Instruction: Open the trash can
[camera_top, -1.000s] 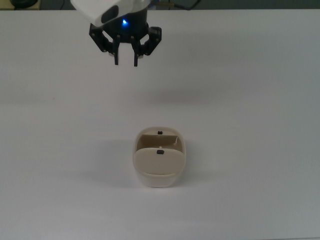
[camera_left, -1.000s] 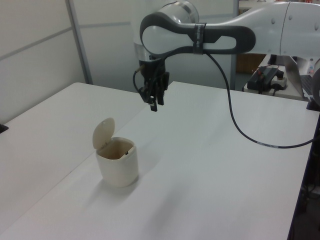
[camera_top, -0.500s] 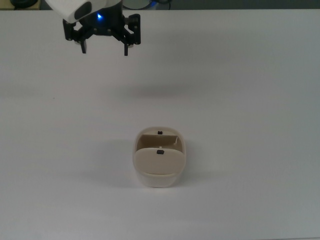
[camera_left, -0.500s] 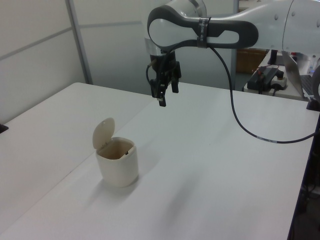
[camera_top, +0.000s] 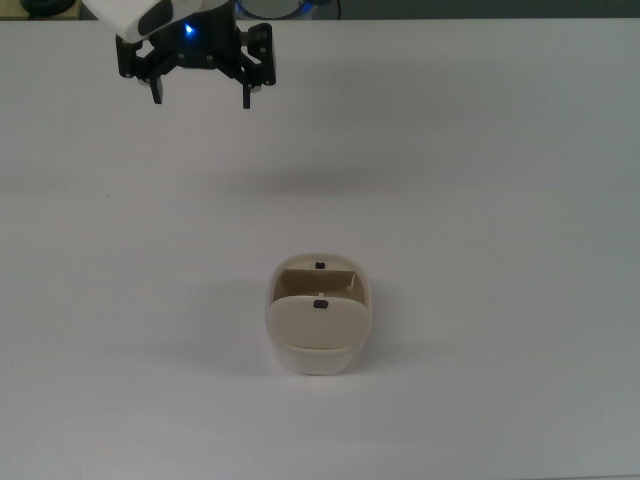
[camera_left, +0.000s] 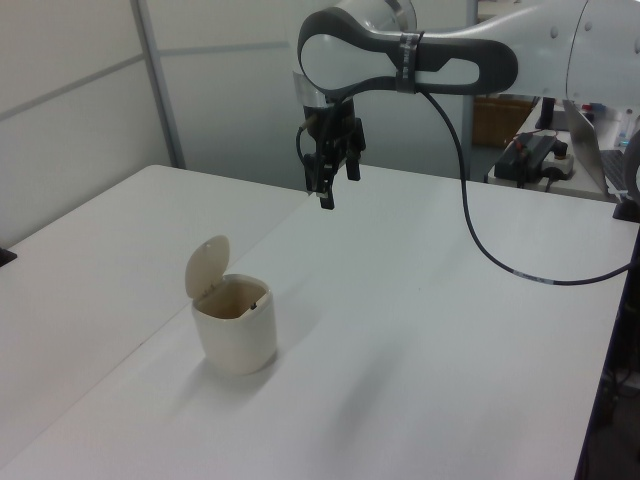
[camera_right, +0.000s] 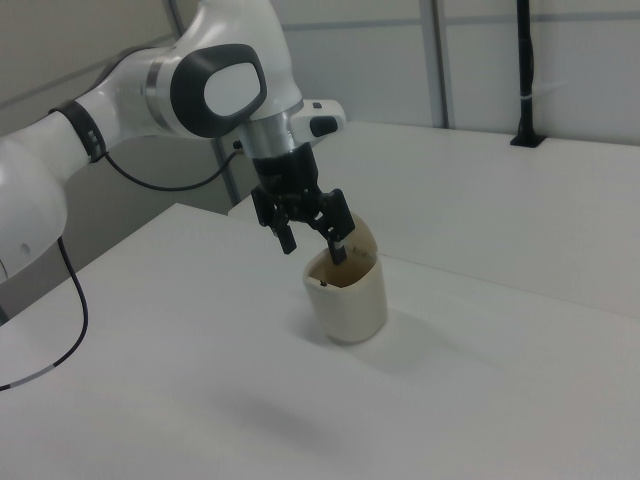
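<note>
The trash can (camera_top: 318, 345) is a small cream-white bin near the middle of the white table. Its beige lid (camera_top: 314, 322) stands swung up, and the cavity (camera_top: 315, 284) shows beneath it. In the left view the lid (camera_left: 207, 267) rises over the trash can's (camera_left: 236, 330) far left edge. My gripper (camera_top: 200, 98) hangs in the air at the top view's upper left, well away from the can, open and holding nothing. The left view shows the gripper (camera_left: 336, 188) high above the table behind the can. In the right view the gripper (camera_right: 312, 245) overlaps the trash can (camera_right: 347, 298).
The white table (camera_top: 500, 200) spreads wide on all sides of the can. A black cable (camera_left: 480, 250) loops from the arm over the left view's right side. Grey partition walls (camera_left: 80, 130) stand behind the table, and some equipment (camera_left: 535, 155) sits beyond its far edge.
The gripper has moved toward the top view's upper left, away from the can, and its fingers have spread from close together to wide apart. The can and its raised lid have not moved.
</note>
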